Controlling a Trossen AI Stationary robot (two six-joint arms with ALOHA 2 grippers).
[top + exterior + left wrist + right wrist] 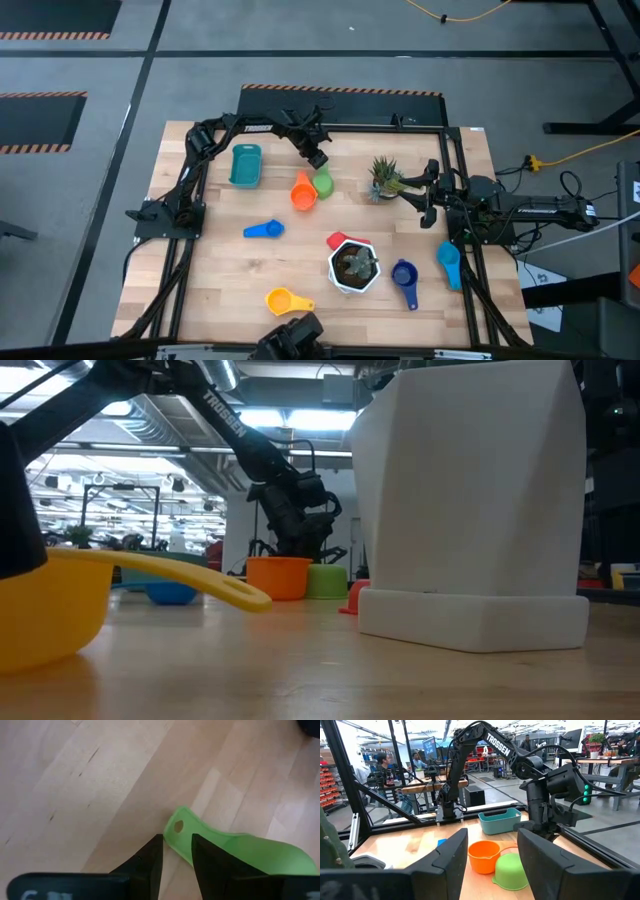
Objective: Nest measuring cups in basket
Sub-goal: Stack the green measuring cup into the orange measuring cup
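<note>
Wooden table under both dark arms, seen from above. White six-sided plant pot near the front, right of centre, holding a small plant; filling most of the right side in the low view. Second spiky plant further back on the right, just beside the right gripper, fingers spread apart and holding nothing, parked at the right edge. Teal basket far back on the left, nothing visible inside, well apart from most cups. Left gripper reaching in from the far edge, lowered right over the flat handle of the green cup; fingers slightly parted, straddling the handle end with its small hole in the left wrist view, not closed on it. Orange cup touching or just beside the green one, on its left, both right of the basket. Red cup tucked against the far left side of the white pot. Yellow cup at the near edge, left of the pot. Blue cup left of centre, between basket and yellow cup. Dark blue cup near right of the pot, and a light blue cup beyond it at the right edge.
</note>
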